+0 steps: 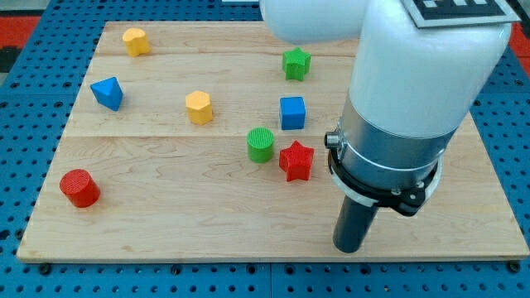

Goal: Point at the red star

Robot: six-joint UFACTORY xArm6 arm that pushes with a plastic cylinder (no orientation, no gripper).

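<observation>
The red star (296,161) lies on the wooden board (166,207), right of the middle. A green cylinder (260,145) stands just to its left, close beside it. A blue cube (292,112) sits just above it. My tip (349,247) rests on the board near the view's bottom edge, below and to the right of the red star, about a block and a half away and not touching it. The white arm body hides the board's upper right part.
A green star (296,63) lies near the view's top. A yellow hexagonal block (199,108) sits left of centre, another yellow block (136,40) at top left, a blue triangular block (108,93) at left, and a red cylinder (79,188) at bottom left.
</observation>
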